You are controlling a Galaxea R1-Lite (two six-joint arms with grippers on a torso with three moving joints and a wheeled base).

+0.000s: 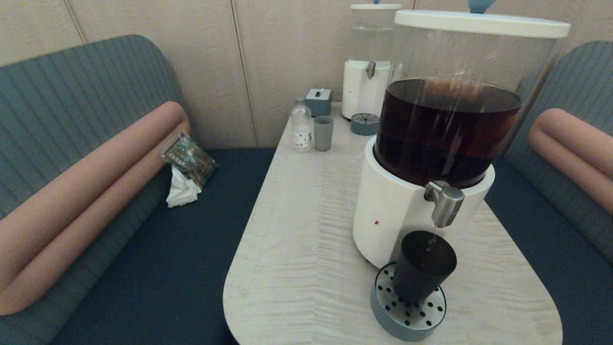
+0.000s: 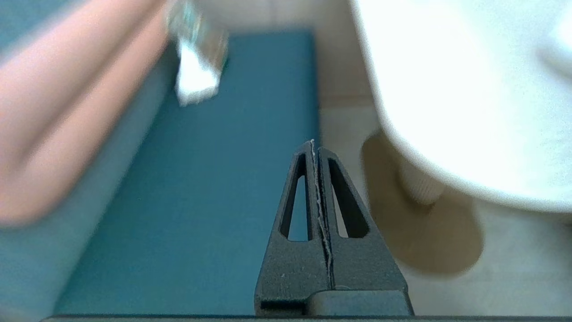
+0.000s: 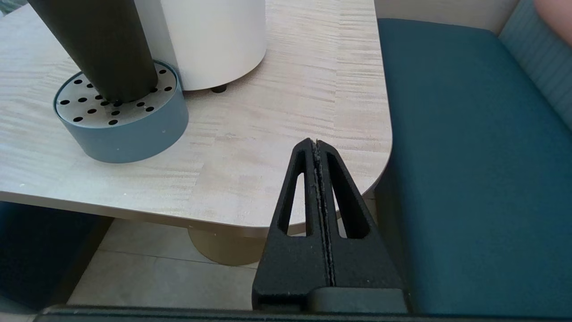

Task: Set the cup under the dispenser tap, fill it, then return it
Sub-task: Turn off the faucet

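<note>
While a thin stream fell from the dispenser tap (image 1: pixel 445 203), the cup (image 1: pixel 424 266) stood directly beneath it on the perforated drip tray (image 1: pixel 383 302). From the left wrist, the left gripper (image 2: pixel 313 145) hung clenched over the seat beside the worktop (image 2: pixel 447 89). From the right wrist, the right gripper (image 3: pixel 313 144) sat clenched off the worktop's corner, apart from the cup (image 3: pixel 98 44)

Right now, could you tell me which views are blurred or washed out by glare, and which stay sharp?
Left wrist view: the table is blown out to white and the bench behind is smeared, only the left gripper is crisp. Right wrist view: sharp throughout, cup and right gripper alike. Head view: evenly lit, with pale reflections streaking the tank.
</note>
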